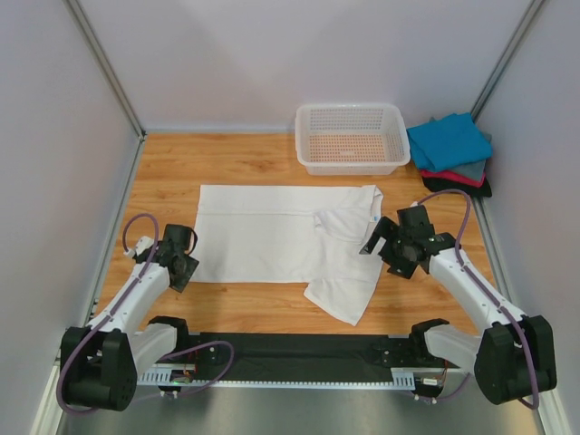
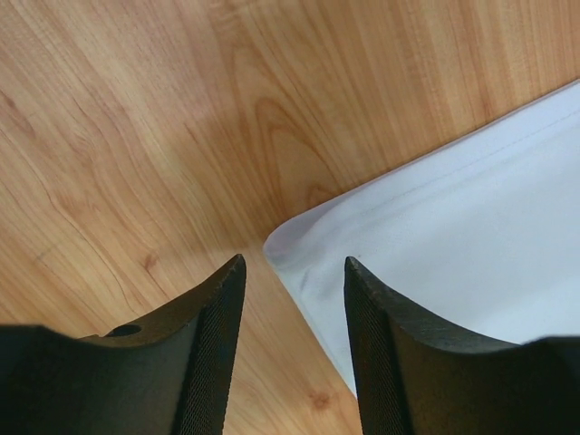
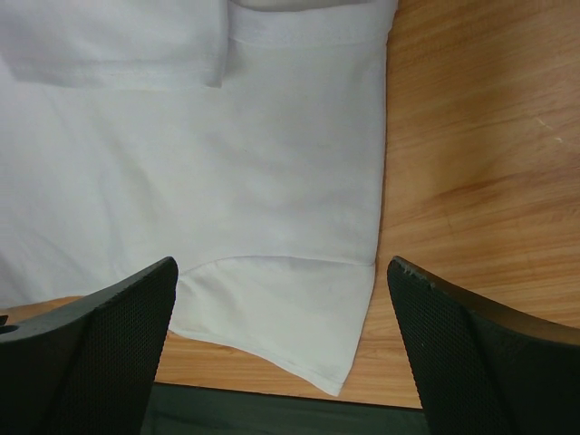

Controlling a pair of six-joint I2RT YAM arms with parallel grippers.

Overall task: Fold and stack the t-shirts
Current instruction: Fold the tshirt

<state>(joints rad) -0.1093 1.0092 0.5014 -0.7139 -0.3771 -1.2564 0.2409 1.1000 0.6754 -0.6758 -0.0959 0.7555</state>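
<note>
— Where did you have the white t-shirt (image 1: pixel 272 240)?

— Flat on the middle of the wooden table (image 1: pixel 245 163), collar end to my right, with one sleeve folded in over the body and another flap trailing toward the near edge. The folded t-shirts (image 1: pixel 449 140) sat stacked in the far right corner, teal on top of red, grey and black, just beside the white mesh basket (image 1: pixel 313 161).

— And the left gripper (image 2: pixel 294 263)?

— I had it at the shirt's near left corner, its fingers a moderate gap apart. Through that gap I saw the corner of cloth and bare wood, and nothing was pinched.

— The right gripper (image 3: pixel 283 263)?

— Its fingers were spread wide above the collar end of the shirt, over the sleeve's hem. It held nothing.
</note>
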